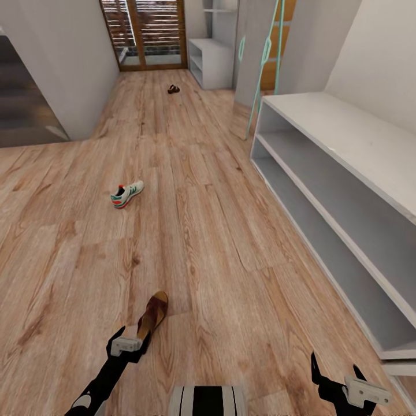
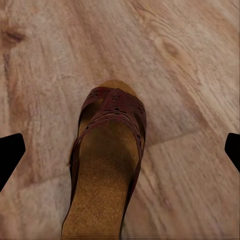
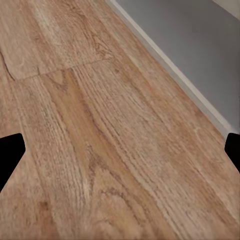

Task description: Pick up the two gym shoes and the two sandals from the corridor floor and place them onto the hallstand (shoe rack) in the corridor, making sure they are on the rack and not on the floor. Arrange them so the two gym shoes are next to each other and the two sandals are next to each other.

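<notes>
A dark brown sandal (image 1: pixel 153 315) lies on the corridor floor (image 1: pixel 219 231) just ahead of my left gripper (image 1: pixel 130 341). In the left wrist view the sandal (image 2: pixel 107 165) sits between the spread fingertips (image 2: pixel 10 155), and the left gripper (image 2: pixel 120 155) is open above it. One white gym shoe (image 1: pixel 127 193) with green stripes lies further off to the left. The other sandal (image 1: pixel 173 89) is far down the corridor. The hallstand (image 1: pixel 341 138) stands along the right wall, its shelves bare. My right gripper (image 1: pixel 337 372) is open over bare floor (image 3: pixel 100 150) near the hallstand's base (image 3: pixel 200 45).
A slim teal ladder frame (image 1: pixel 263 63) leans beyond the hallstand's far end. A small white cabinet (image 1: pixel 211 60) and a wooden-framed glass door (image 1: pixel 150 32) close the corridor's far end. A grey wall corner (image 1: pixel 63 75) juts in at the left.
</notes>
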